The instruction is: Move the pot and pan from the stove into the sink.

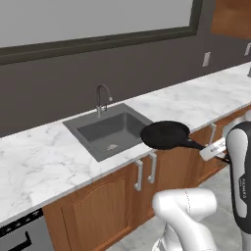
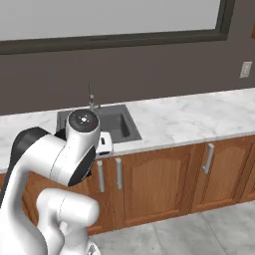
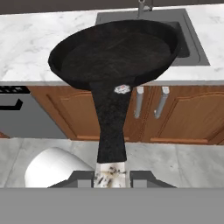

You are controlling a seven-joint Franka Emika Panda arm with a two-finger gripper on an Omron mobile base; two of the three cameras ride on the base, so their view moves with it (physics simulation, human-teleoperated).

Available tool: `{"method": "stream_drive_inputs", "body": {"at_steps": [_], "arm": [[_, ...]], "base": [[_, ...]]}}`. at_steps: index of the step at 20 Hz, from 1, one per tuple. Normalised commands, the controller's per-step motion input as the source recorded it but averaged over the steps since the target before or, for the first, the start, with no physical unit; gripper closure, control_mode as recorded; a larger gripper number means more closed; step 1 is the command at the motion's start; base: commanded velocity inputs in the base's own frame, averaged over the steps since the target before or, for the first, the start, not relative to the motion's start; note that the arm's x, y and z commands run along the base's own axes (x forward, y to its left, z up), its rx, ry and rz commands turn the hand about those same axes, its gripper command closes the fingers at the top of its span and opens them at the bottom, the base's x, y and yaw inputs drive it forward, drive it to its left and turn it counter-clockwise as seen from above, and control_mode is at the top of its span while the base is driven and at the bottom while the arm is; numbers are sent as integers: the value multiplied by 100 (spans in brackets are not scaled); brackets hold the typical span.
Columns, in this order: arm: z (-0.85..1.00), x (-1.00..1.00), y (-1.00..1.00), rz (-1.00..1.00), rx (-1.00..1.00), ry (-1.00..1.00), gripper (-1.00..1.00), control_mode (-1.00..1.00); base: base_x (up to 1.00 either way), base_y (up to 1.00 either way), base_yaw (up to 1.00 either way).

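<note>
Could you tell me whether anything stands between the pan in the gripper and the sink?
Nothing visible does. The gripper holds the pan by its handle above the counter's front edge, beside the sink, whose basin looks bare.

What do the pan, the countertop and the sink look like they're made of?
The pan: matte black, faintly mottled, probably cast iron or coated metal. The countertop: white with grey veins, polished, likely marble or an imitation. The sink: uniform dark grey with a dull sheen, perhaps composite or coated metal; unclear which.

no legible text, small unreadable emblem on pan (image 3: pixel 114 57) handle
</note>
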Motion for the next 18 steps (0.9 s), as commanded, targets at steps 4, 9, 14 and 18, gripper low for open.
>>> {"method": "stream_drive_inputs", "body": {"at_steps": [4, 9, 14, 18], "arm": [[0, 0, 0, 0, 0, 0, 100, 100], [0, 0, 0, 0, 0, 0, 100, 100], [0, 0, 0, 0, 0, 0, 100, 100], [0, 0, 0, 0, 0, 0, 100, 100]], "base": [[0, 0, 45], [0, -1, 45], [0, -10, 38], [0, -2, 4]]}}
